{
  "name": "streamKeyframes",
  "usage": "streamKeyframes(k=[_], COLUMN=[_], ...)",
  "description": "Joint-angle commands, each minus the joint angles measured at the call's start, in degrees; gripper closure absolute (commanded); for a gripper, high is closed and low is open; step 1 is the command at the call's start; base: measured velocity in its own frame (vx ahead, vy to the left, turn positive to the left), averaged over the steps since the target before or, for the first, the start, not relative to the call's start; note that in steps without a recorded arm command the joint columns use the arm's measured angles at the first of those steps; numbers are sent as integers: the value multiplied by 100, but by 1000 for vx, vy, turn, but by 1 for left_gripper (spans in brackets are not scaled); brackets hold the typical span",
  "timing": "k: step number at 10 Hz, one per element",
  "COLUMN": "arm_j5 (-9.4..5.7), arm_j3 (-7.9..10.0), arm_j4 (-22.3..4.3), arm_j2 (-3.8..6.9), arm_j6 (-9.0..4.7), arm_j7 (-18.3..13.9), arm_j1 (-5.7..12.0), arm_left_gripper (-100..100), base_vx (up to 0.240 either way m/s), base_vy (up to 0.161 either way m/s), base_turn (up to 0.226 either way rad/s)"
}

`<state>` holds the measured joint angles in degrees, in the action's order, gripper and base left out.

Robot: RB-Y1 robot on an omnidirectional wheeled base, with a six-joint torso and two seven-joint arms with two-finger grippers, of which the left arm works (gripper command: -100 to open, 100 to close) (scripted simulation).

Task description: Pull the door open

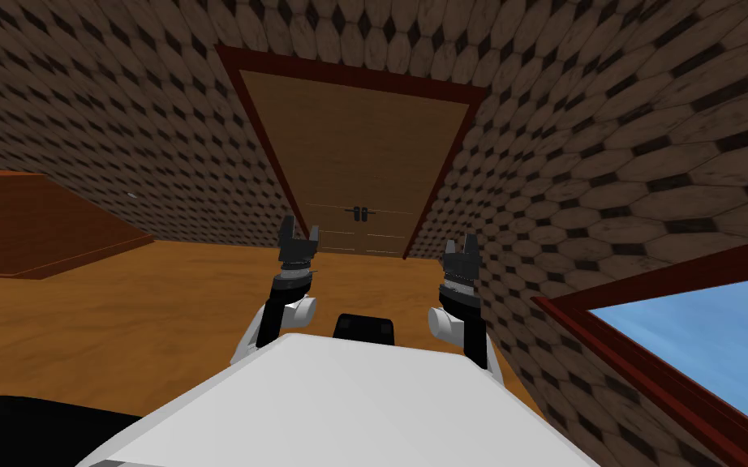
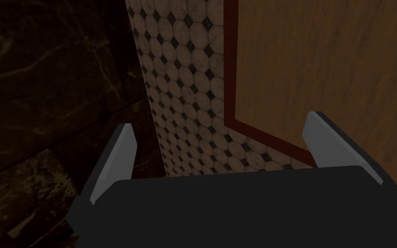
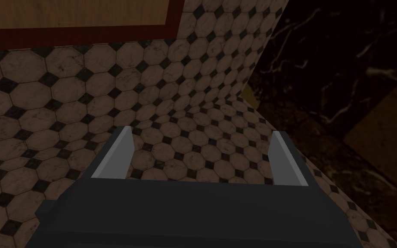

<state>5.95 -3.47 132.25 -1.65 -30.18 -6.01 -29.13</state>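
Note:
A brown wooden double door [image 1: 364,154] in a dark red frame stands shut at the end of a tiled corridor ahead of me. Two small dark handles [image 1: 359,214] sit side by side at its middle seam. My left gripper [image 1: 298,235] is raised in front of me, well short of the door, its fingers [image 2: 122,153] open with nothing between them. My right gripper [image 1: 461,246] hangs level with it, near the right wall, also open and empty. The left wrist view shows the door's panel [image 2: 322,64] and red frame beside a tiled wall.
Tiled walls [image 1: 608,162] with an octagon pattern close in on both sides of the corridor. A window [image 1: 705,340] with a dark red frame is low on the right. A reddish-brown wooden panel [image 1: 32,219] lies at the left. The floor [image 1: 161,292] is orange-brown wood.

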Motion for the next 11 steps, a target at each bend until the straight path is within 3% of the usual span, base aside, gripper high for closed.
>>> streamKeyframes(k=[1,6,11], arm_j5=[-23,-115,-181], arm_j3=[43,217,341], arm_j4=[-170,-854,-1341], arm_j2=[80,332,475], arm_j6=[38,191,300], arm_j7=[-11,-54,-85], arm_j1=[76,384,603], arm_left_gripper=[-100,-100,-100], base_vx=[163,150,104], base_vy=[-39,25,2], base_turn=[-41,-37,-26])
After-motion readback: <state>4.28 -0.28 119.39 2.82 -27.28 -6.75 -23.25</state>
